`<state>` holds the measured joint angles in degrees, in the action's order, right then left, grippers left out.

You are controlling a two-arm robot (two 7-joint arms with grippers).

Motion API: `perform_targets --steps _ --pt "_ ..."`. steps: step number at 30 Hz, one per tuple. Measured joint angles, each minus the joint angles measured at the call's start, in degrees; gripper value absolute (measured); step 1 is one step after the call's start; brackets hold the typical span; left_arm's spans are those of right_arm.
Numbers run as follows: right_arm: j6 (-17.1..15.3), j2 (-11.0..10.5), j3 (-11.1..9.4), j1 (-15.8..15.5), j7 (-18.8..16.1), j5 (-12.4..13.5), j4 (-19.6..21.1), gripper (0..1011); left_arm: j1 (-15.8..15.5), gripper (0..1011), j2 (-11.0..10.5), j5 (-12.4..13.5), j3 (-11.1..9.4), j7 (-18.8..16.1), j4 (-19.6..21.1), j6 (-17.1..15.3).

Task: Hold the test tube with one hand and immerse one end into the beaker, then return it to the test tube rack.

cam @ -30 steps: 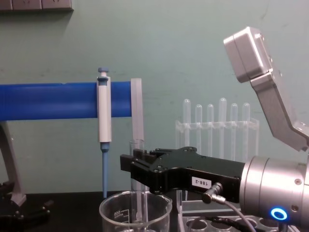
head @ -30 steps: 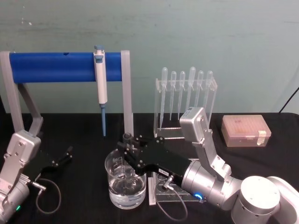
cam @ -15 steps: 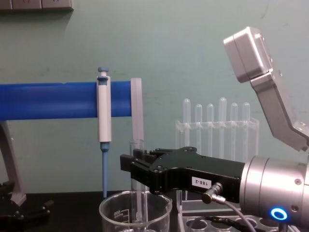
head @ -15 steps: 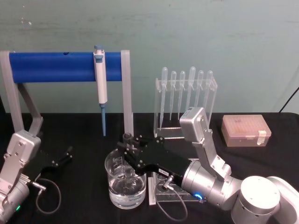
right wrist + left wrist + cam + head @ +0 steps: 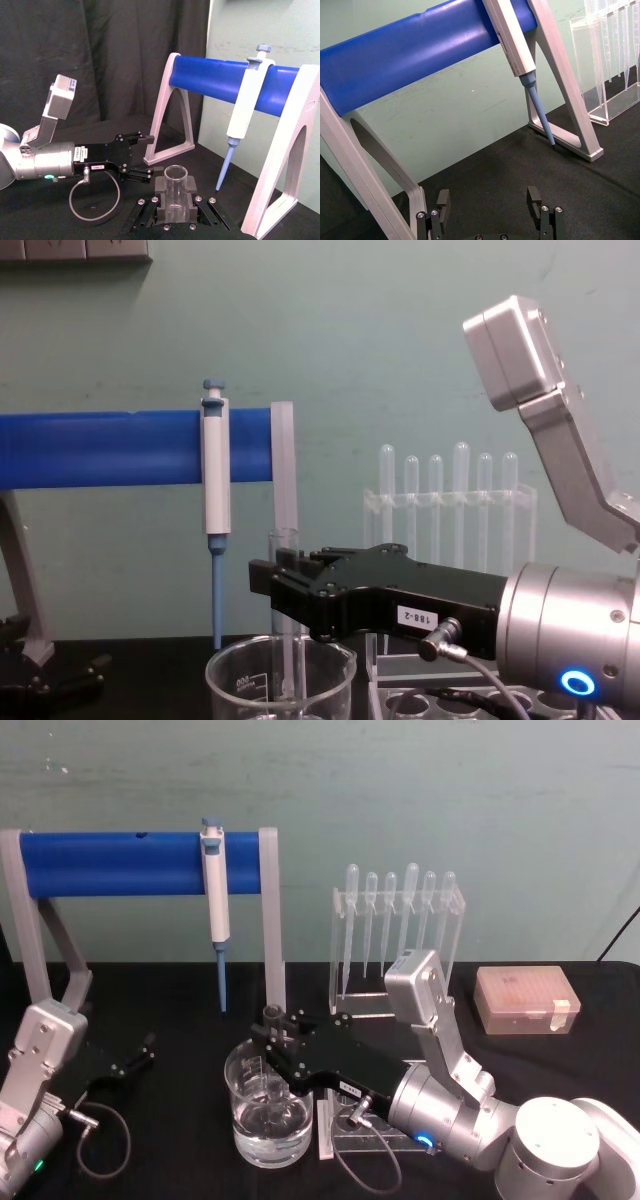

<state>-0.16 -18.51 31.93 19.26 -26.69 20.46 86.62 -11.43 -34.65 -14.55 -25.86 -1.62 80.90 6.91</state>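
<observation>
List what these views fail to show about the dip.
- Lower end of the test tube: chest view, cut off by the bottom edge; head view, hard to make out through the beaker's glass.
- Water line in the beaker: chest view, below the bottom edge, so immersion is unsettled.
- Test tube rack: chest view, mostly cut off at the bottom.

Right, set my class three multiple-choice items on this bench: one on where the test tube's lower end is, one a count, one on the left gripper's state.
1. Where is the test tube's lower end?
A in the beaker
B in a rack
C lying on the table
2. How many pipettes stand in the clear stand?
A four
B six
C eight
3. The left gripper is:
A open
B shut on a tube
C shut on the pipettor

Answers:
1. A: the right gripper holds the tube upright, with its lower end inside the glass.
2. B: six bulbs stand in a row.
3. A: its jaws stand apart with nothing between.
</observation>
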Motion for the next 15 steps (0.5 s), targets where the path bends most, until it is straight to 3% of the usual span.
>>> perform_targets --steps 15 --pt "0.0 0.0 0.0 0.0 0.0 0.0 0.0 224 0.0 1000 0.0 0.0 0.0 0.0 0.0 0.0"
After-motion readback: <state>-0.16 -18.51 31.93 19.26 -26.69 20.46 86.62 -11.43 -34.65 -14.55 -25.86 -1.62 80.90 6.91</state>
